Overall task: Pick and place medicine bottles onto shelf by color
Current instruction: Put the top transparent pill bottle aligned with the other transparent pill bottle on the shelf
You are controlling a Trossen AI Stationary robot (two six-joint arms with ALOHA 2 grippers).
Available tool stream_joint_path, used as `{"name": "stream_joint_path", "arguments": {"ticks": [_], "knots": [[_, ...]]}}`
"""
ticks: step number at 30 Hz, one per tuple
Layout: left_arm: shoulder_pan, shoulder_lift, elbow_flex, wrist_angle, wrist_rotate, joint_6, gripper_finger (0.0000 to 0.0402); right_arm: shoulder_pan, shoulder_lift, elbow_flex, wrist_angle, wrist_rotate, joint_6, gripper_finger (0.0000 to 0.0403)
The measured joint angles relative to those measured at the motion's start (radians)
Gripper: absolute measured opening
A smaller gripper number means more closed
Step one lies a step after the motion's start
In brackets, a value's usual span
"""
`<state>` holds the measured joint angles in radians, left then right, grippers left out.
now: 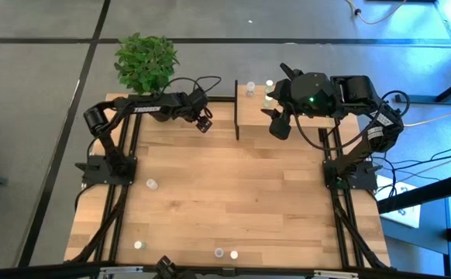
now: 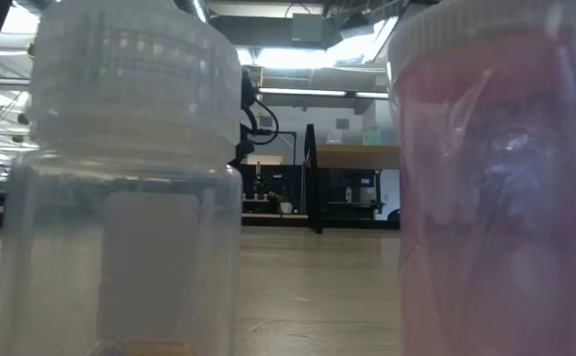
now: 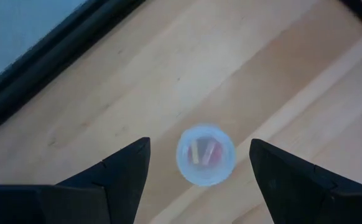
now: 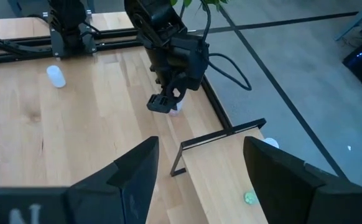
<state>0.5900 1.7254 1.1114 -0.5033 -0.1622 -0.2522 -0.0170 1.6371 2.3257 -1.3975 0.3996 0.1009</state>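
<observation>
wood table (image 1: 233, 194), shelf (image 1: 287, 124) at the far edge. left gripper (image 3: 199, 171) is open, fingers either side of a bottle (image 3: 206, 154) standing on the table near the shelf's left end, not touching it. right gripper (image 4: 199, 171) open above the shelf.

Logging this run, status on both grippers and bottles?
Left gripper open, straddling a bottle on the table near the shelf. Right gripper open, empty, above the shelf. Path unobstructed.
</observation>
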Motion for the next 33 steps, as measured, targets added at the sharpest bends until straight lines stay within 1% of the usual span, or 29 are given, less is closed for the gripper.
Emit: {"name": "stream_joint_path", "arguments": {"ticks": [8, 13, 17, 25, 27, 30, 33], "knots": [[0.001, 0.003, 0.0, 0.004, 0.012, 0.001, 0.0261, 0.0, 0.0, 0.0, 0.0, 0.0, 0.0, 0.0236], [0.0, 0.039, 0.0, 0.006, 0.033, 0.001, 0.0259, 0.0, 0.0, 0.0, 0.0, 0.0, 0.011, 0.0236], [0.001, 0.062, 0.0, 0.005, 0.031, 0.001, 0.0259, 0.0, 0.0, 0.0, -0.001, 0.0, 0.026, 0.0236], [-0.002, 0.063, 0.0, 0.033, 0.015, 0.004, 0.0259, 0.0, 0.0, 0.0, -0.003, 0.0, 0.026, 0.0236], [-0.007, 0.063, 0.0, 0.034, 0.015, 0.025, 0.0259, 0.0, 0.0, 0.0, -0.003, 0.0, 0.026, 0.0236], [-0.019, 0.063, 0.0, 0.04, -0.006, 0.051, 0.0258, 0.0, 0.0, 0.0, -0.003, 0.001, 0.026, 0.0236], [-0.036, 0.063, 0.0, 0.04, -0.058, 0.075, 0.0252, 0.0, 0.0, 0.0, -0.003, 0.001, 0.026, 0.0236]]}}
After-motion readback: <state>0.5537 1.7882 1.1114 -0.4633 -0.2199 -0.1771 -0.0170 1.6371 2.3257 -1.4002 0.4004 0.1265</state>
